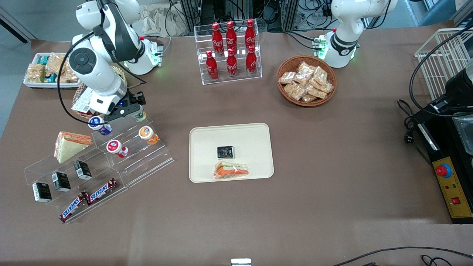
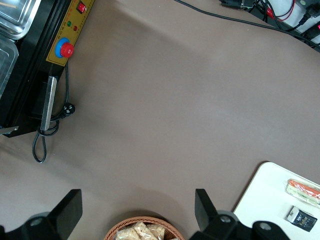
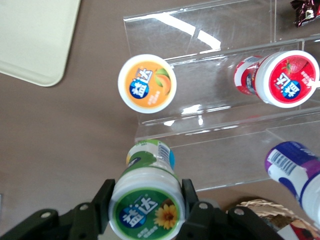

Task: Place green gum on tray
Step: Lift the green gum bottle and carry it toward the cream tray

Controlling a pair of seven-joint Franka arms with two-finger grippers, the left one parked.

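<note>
The green gum [image 3: 147, 210] stands upright on the top step of a clear acrylic stand [image 3: 220, 145], its white lid bearing a green mark with an orange flower. My right gripper [image 3: 147, 195] reaches down over it, and its black fingers [image 3: 106, 197] press against the lid on both sides. In the front view the gum [image 1: 140, 117] shows just under the gripper [image 1: 137, 112], at the working arm's end of the table. The cream-beige tray [image 1: 231, 127] lies mid-table, nearer the front camera than the cola rack, and holds a black packet [image 1: 225, 152] and a wrapped sandwich [image 1: 231, 170]. A corner of the tray shows in the right wrist view [image 3: 35, 40].
On the stand's lower steps sit an orange gum [image 1: 147, 133] and a red gum [image 1: 116, 147], with a blue gum [image 1: 99, 124] on the top step, beside a sandwich [image 1: 70, 146], black boxes and Snickers bars [image 1: 88, 199]. A cola rack [image 1: 231, 51] and a snack basket [image 1: 306, 81] stand farther back.
</note>
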